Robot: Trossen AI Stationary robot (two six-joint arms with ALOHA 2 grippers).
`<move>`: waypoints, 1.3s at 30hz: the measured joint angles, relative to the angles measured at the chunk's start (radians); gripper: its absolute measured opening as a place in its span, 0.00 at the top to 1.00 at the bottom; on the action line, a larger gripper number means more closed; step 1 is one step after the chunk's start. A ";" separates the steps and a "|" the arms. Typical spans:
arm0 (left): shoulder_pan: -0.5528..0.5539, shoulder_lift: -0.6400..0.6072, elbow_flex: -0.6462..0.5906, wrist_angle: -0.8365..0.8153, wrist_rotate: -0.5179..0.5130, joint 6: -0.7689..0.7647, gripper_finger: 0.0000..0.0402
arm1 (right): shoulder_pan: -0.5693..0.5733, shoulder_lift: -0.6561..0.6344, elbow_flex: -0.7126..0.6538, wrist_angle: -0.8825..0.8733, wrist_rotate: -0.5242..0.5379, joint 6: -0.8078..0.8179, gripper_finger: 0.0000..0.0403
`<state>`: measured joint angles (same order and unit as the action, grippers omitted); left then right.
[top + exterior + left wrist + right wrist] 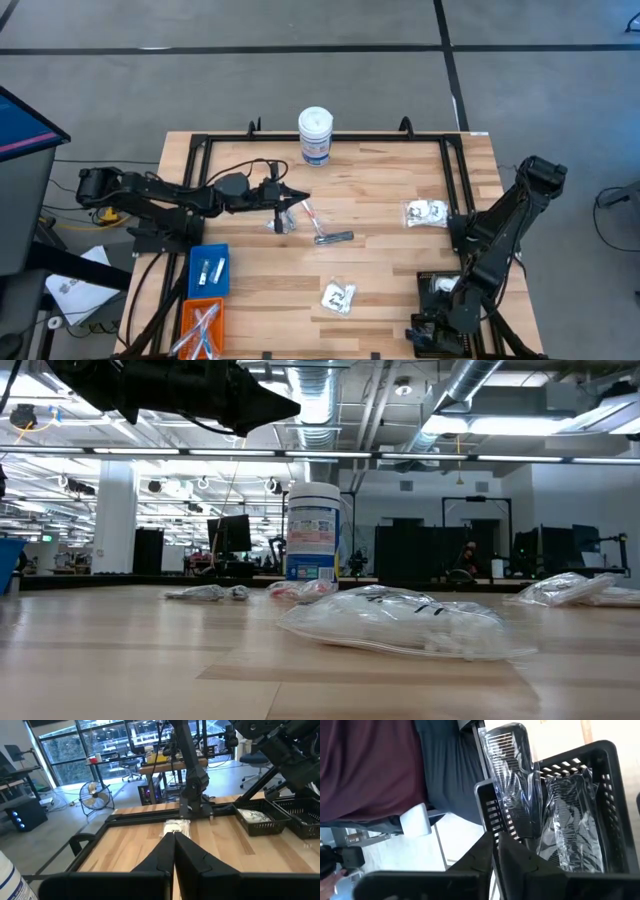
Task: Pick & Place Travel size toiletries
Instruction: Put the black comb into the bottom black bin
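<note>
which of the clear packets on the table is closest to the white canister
The packet in front of it and slightly left, by the left gripper; the other clear packets lie farther off, toward the right and front edges.

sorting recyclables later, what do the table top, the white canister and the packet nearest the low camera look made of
Table top: pale wood planks, matte, grain and seams showing. White canister: probably smooth plastic, with a blue printed label. Packet: thin clear plastic film, crinkled and glossy, white contents inside.
</note>
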<state>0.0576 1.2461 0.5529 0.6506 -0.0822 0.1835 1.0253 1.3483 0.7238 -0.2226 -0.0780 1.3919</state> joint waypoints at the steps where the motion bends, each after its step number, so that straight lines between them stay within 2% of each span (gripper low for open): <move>1: 0.000 0.000 0.000 0.000 0.000 0.000 1.00 | 0.000 0.000 0.000 0.000 0.000 -0.006 0.95; 4: 0.000 0.000 0.000 0.001 0.010 0.000 1.00 | -0.011 0.000 0.000 0.004 0.000 -0.009 0.99; 6: 0.000 0.000 0.000 0.001 0.051 0.000 1.00 | -0.038 0.000 0.000 0.034 0.009 -0.025 1.00; 11: 0.000 0.000 0.000 0.002 0.075 0.000 1.00 | -0.152 0.000 0.000 0.124 0.067 -0.150 1.00; 14: 0.000 0.000 0.000 0.002 0.075 0.000 1.00 | -0.227 -0.001 0.001 0.111 0.073 -0.157 1.00; 19: 0.000 0.000 0.000 0.001 0.075 -0.001 1.00 | -0.276 0.031 0.000 0.087 -0.045 -0.167 1.00; 26: 0.000 0.000 0.000 -0.006 0.075 -0.003 1.00 | -0.247 0.147 0.003 0.355 -0.135 -0.240 1.00; 32: 0.000 0.000 0.000 -0.006 0.076 -0.007 1.00 | -0.249 0.229 0.001 0.347 -0.211 -0.160 1.00; 39: 0.000 0.000 0.000 -0.007 0.076 -0.007 1.00 | -0.254 0.233 0.001 0.345 -0.263 -0.134 1.00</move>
<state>0.0574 1.2461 0.5529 0.6437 -0.0063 0.1768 0.7711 1.5812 0.7246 0.1220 -0.3405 1.2576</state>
